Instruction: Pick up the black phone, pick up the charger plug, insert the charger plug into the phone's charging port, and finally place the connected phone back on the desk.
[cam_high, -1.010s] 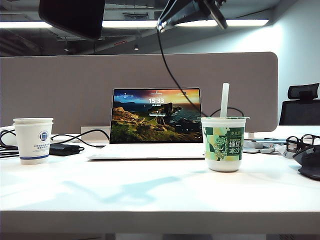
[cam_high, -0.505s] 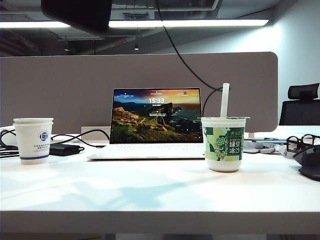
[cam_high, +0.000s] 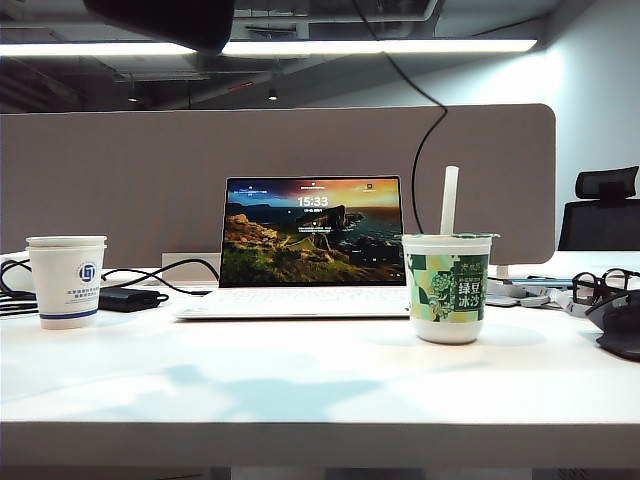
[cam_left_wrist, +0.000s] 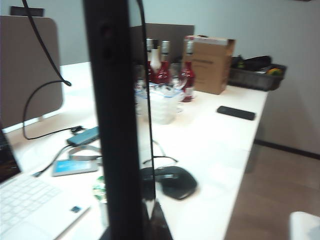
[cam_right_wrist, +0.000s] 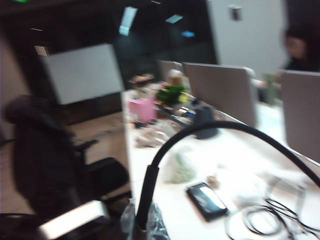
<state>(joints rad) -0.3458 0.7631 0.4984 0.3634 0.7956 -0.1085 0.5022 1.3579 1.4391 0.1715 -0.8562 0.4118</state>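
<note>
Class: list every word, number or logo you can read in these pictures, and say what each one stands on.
"15:33": on the laptop screen; the smaller line beneath it is too small to read.
Green drink cup: white Chinese characters, "绿豆冰沙".
White paper cup: blue round logo; text below unreadable.
Cardboard box: print blurred.
Wrist views: nothing else readable.

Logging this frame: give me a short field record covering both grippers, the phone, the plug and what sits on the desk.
left gripper: shut on black phone, held up off the desk
right gripper: shut on charger plug, its cable arcing away
plug in port: cannot tell
phone back on desk: not yet
on desk: open laptop, paper cup on the left, green drink cup with straw on the right
</note>
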